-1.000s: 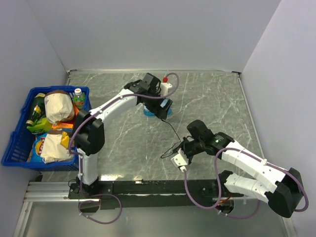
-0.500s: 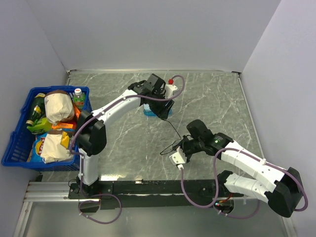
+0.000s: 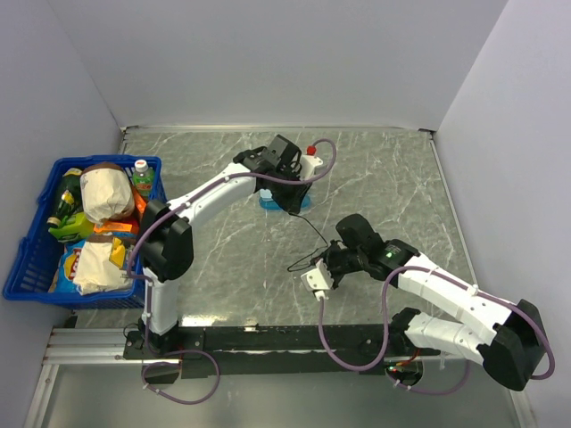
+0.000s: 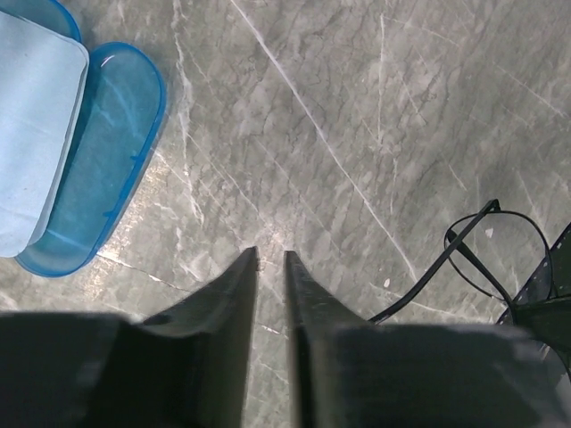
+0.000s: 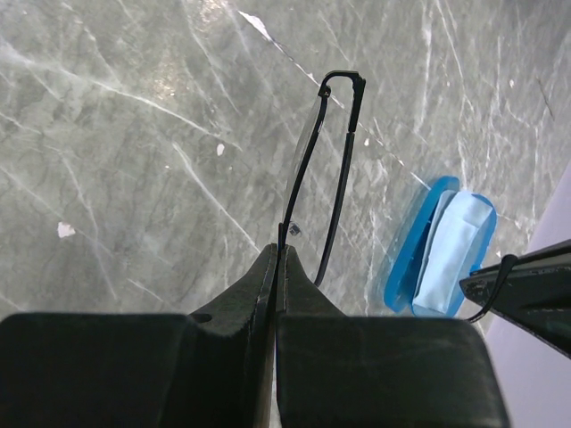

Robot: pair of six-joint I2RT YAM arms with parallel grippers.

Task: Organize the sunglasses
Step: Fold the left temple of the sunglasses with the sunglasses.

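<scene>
The sunglasses (image 5: 323, 169) are pinched by one thin wire in the right gripper (image 5: 277, 259) — a twist or slip is risked in transit — the left gripper (image 4: 270, 259) being narrowly parted, empty.

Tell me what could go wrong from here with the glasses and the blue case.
1. The right pincer pinches the thin black wire-frame sunglasses by one slim edge; they may twist or slip.
2. The light-blue square cloth lies in the open blue translucent clamshell case and may stop them seating.
3. The left pincer, holding nothing, hovers near that case; the arms might collide.
</scene>
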